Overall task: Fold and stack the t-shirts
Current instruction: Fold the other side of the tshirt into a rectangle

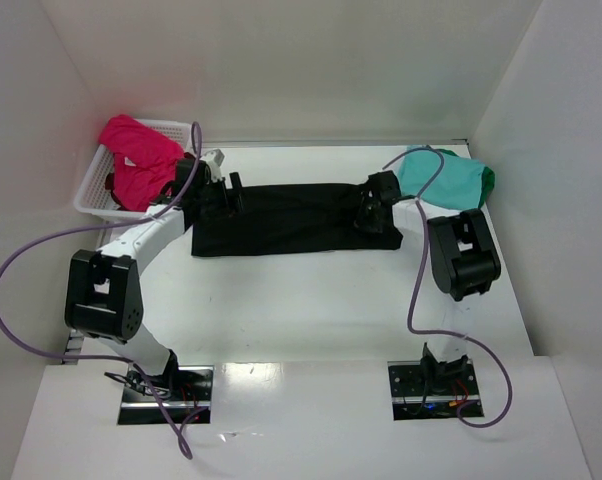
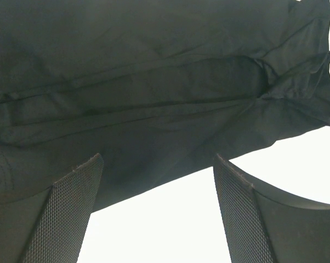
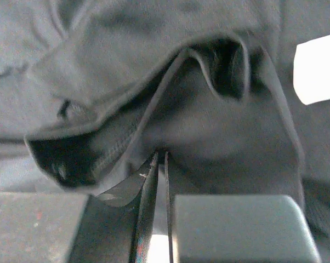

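The black t-shirt [image 1: 291, 218] lies folded into a long strip across the middle of the table. My left gripper [image 1: 221, 193] is at its left end. In the left wrist view it [image 2: 157, 161] is open, the shirt's edge [image 2: 154, 98] lies just past the fingertips, and bare white table shows between the fingers [image 2: 72, 208]. My right gripper [image 1: 371, 213] is at the shirt's right end. In the right wrist view it [image 3: 160, 154] is shut on a bunched fold of the black cloth [image 3: 209, 126]. A magenta-pink t-shirt [image 1: 136, 160] lies in the basket. A teal t-shirt [image 1: 441, 175] lies on a green one [image 1: 488, 180] at the back right.
The white lattice basket [image 1: 91, 195] stands at the back left, against the left wall. White walls close the table on the left, back and right. Purple cables loop off both arms. The right arm's elbow [image 1: 463, 255] hangs over the table's right side.
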Robot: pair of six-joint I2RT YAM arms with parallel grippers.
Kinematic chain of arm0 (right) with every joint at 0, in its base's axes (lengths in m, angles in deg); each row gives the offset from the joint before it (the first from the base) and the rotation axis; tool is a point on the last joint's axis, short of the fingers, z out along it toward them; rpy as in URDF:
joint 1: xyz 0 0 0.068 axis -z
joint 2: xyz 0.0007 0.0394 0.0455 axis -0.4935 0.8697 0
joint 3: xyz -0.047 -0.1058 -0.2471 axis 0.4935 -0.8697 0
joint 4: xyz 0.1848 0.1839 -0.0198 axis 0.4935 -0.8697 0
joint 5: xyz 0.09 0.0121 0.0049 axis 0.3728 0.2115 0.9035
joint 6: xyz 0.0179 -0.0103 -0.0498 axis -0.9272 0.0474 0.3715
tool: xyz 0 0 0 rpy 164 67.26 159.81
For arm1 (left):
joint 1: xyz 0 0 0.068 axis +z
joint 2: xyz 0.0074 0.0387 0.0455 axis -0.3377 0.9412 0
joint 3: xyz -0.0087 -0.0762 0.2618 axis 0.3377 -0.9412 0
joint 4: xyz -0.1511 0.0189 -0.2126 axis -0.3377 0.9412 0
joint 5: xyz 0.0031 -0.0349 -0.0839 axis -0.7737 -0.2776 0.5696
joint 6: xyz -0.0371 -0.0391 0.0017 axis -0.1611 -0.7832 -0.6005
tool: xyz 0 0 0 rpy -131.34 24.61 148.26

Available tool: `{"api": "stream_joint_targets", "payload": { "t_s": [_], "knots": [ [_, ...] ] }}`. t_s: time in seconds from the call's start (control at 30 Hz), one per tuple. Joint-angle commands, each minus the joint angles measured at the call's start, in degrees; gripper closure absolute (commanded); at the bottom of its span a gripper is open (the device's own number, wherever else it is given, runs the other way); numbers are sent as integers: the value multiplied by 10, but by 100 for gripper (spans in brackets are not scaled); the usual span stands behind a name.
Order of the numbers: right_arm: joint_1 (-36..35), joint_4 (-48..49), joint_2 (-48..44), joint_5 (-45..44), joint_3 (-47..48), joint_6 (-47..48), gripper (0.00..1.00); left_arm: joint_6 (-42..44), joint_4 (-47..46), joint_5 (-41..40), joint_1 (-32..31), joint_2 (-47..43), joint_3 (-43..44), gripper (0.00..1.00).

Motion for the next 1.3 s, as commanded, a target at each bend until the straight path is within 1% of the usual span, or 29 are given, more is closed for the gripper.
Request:
{"api": "stream_joint_targets", "payload": {
  "t_s": [0.0, 0.1, 0.33, 0.43, 0.5, 0.6, 0.73, 0.83, 0.9, 0.97, 1.07, 1.13, 1.17, 1.2, 1.23, 1.27],
  "knots": [
    [2, 18, 46, 0, 71, 10, 86, 9, -7, 5, 1, 20, -5, 11],
    [2, 18, 64, 0, 97, 10, 86, 9, -7, 5, 1, 27, 0, 11],
    [2, -2, 120, 11, 209, 5, 83, 9, -2, 11, 1, 48, 0, 11],
    [2, -12, 139, 25, 239, 5, 83, 9, -2, 11, 1, 54, 0, 11],
    [2, -12, 143, 25, 245, 5, 83, 9, -2, 6, 1, 54, 0, 11],
    [2, -7, 154, 19, 245, 5, 80, 13, 4, -7, 1, 54, 0, 11],
    [2, -7, 170, -6, 240, 18, 79, 20, 31, -28, 1, 54, 22, 10],
    [2, -7, 182, -16, 247, 23, 79, 39, 38, -35, 1, 39, 29, 4],
    [2, -4, 182, -16, 251, 24, 78, 71, 38, -41, 1, 23, 34, 0],
    [2, -2, 182, -20, 259, 24, 77, 100, 38, -46, 1, 11, 41, 0],
    [4, -2, 178, -28, 283, 24, 71, 174, 19, -51, 1, -7, 50, 0],
    [10, -2, 162, -20, 298, 24, 67, 228, 0, -41, 1, -13, 54, 0],
    [16, -2, 150, -14, 304, 24, 63, 267, -8, -32, 1, -13, 55, 0],
    [20, -3, 134, -9, 309, 24, 56, 320, -12, -19, 1, -10, 59, 0],
    [20, -7, 123, -5, 309, 24, 51, 352, -12, -3, 1, -1, 60, 0],
    [20, -7, 112, -5, 309, 24, 44, 380, -11, -3, 1, 11, 67, 0]
  ]
}}
